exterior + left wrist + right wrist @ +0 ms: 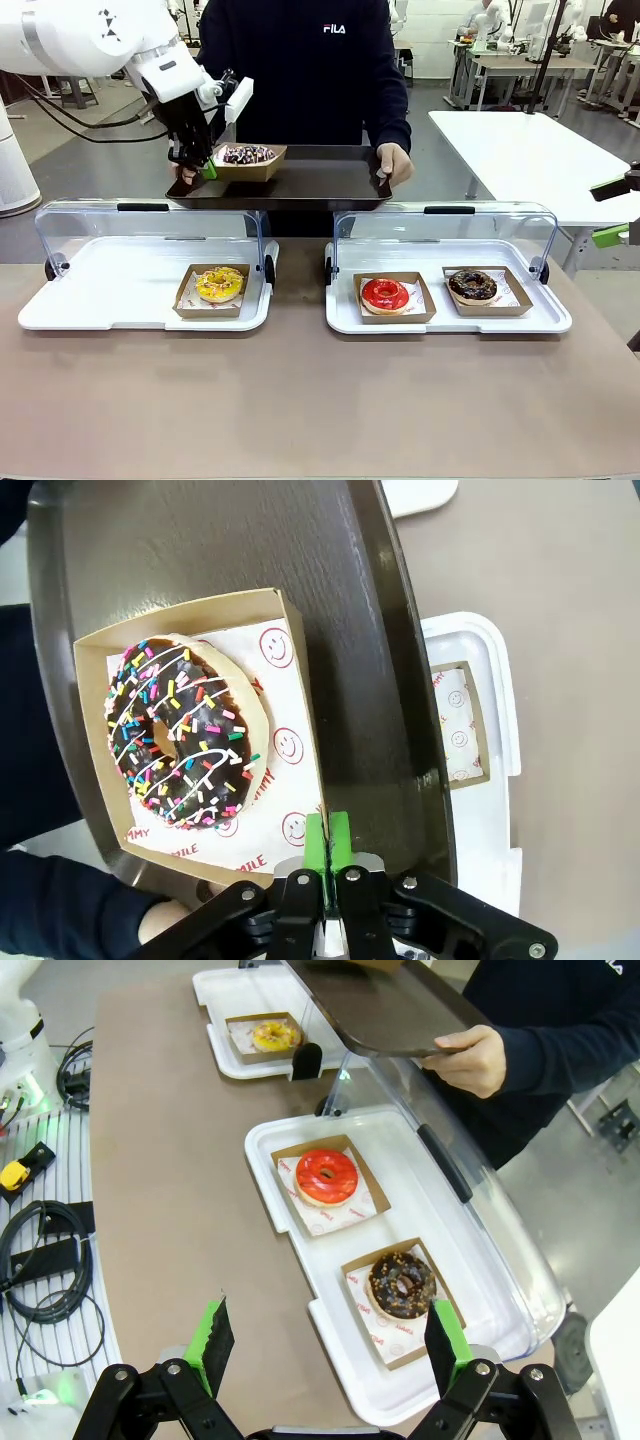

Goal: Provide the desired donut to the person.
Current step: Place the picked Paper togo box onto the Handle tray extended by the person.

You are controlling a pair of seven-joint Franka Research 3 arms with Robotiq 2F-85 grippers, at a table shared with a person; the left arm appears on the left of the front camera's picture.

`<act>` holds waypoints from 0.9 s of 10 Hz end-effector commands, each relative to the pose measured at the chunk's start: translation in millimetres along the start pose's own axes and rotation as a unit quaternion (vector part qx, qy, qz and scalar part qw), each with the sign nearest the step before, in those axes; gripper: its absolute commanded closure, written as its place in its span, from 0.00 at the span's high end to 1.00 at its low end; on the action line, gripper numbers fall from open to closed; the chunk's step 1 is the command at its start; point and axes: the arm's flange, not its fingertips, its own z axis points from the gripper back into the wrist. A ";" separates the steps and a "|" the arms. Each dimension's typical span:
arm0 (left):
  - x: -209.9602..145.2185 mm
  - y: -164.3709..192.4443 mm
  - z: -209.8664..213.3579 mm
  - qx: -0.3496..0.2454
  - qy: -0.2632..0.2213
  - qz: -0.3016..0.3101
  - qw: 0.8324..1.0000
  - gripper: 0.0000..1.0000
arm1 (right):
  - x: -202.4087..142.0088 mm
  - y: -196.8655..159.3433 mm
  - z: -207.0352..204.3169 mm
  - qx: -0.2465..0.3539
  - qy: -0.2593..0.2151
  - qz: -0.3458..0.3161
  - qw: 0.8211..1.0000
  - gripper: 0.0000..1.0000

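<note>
While the person (300, 80) holds out a dark tray (330, 185), your left gripper (327, 842) has its jaws pinched shut on the wall of the cardboard box (292, 630) carrying the sprinkled chocolate donut (180, 735), which is being set down on that tray. Your right gripper (328, 1312) hangs with jaws spread wide above the table (170, 1180).

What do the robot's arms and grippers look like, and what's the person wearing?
The left arm is smooth, rounded white, with black triangle markings and black cables hanging beside it. The left gripper and right gripper are black jointed linkages tipped with bright green pads. The person wears a dark navy sweatshirt with long sleeves and a small white FILA logo.
</note>
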 end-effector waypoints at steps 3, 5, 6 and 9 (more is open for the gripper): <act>-7.9 0.7 -19.5 0.003 -0.005 -0.027 1.000 0.01 | -0.2 -2.2 -1.5 0.005 -0.015 0.004 1.000 1.00; -7.7 1.4 -21.8 0.003 -0.009 -0.027 1.000 0.58 | -0.2 -2.2 -1.5 0.005 -0.015 0.004 1.000 1.00; -7.8 1.9 -20.1 0.003 -0.011 -0.027 1.000 1.00 | -0.2 -2.2 -1.5 0.005 -0.015 0.004 1.000 1.00; -7.6 3.4 -1.4 -0.002 -0.025 -0.023 0.999 1.00 | -0.2 -2.2 -1.5 0.005 -0.015 0.004 1.000 1.00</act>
